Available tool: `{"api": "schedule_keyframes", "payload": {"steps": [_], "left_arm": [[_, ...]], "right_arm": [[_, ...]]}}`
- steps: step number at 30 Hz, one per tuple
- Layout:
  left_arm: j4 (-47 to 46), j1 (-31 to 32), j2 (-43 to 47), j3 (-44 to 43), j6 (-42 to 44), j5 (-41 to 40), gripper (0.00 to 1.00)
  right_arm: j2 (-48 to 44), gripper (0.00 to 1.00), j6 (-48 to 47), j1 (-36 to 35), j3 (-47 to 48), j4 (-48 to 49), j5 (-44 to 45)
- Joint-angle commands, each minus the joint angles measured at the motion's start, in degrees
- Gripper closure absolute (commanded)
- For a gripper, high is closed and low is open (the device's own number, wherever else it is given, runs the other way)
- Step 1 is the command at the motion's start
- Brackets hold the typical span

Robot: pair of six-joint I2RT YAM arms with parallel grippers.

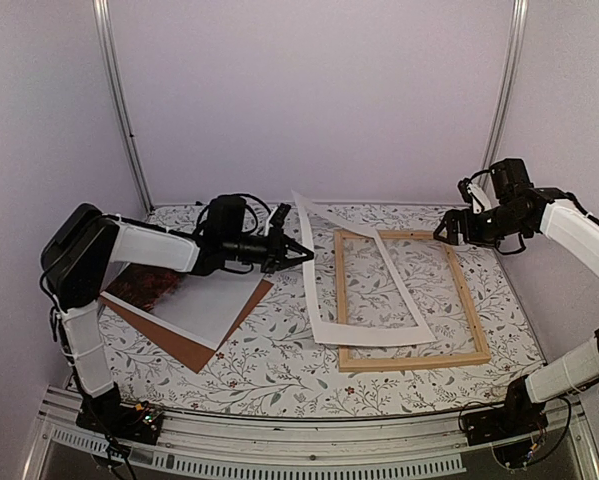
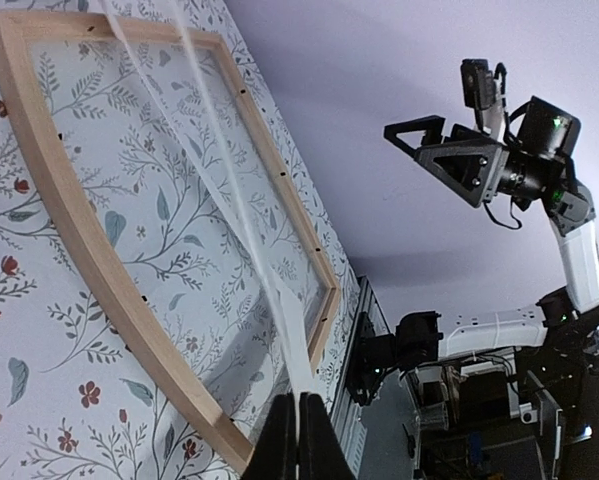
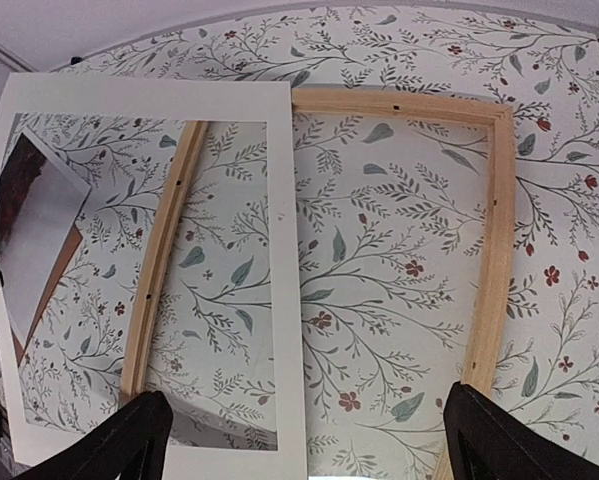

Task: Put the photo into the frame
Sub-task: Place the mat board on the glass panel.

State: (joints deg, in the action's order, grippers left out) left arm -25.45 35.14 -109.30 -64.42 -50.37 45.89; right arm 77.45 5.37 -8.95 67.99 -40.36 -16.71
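beside frame (image 1: 415,358), left pincer (image 1: 307,252) grips mat (image 1: 311,295)

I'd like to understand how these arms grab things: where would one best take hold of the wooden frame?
Probably the frame's right long rail, mid-length, from straight above with the jaws straddling it. The frame lies flat, and that strip is narrow and bare, while the mat hangs partly over the left rail.

Pale lilac walls (image 1: 309,90) close in the back and both sides, with metal posts (image 1: 121,100) in the rear corners. The table (image 1: 279,380) wears a white cloth (image 3: 379,230) printed with grey-green leaves and small red flowers. A metal rail (image 1: 309,440) edges its near side. The light is soft and even.
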Motion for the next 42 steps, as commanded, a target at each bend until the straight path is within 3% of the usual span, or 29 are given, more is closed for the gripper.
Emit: {"api": "schedule_keyframes", "payload": {"steps": [1, 27, 36, 42], "left_arm": [[4.65, 1.11, -3.69, -3.53, -2.0, -0.51, 1.0], [27.54, 4.4, -16.18, -22.65, 2.96, -1.31, 1.0], [28.98, 5.87, -18.94, -27.0, 3.12, -1.99, 1.0], [29.25, 6.5, -14.8, -24.57, 3.8, -3.82, 1.0]], "right_arm": [[-0.28, 0.01, 1.26, 0.35, 1.38, -1.99, 7.82], [3.69, 0.01, 0.68, 0.42, -0.88, 0.65, 10.04], [6.29, 0.01, 1.92, 1.26, -2.38, 1.56, 13.1], [6.23, 0.01, 1.9, 1.39, -3.1, 1.77, 13.19]]}}
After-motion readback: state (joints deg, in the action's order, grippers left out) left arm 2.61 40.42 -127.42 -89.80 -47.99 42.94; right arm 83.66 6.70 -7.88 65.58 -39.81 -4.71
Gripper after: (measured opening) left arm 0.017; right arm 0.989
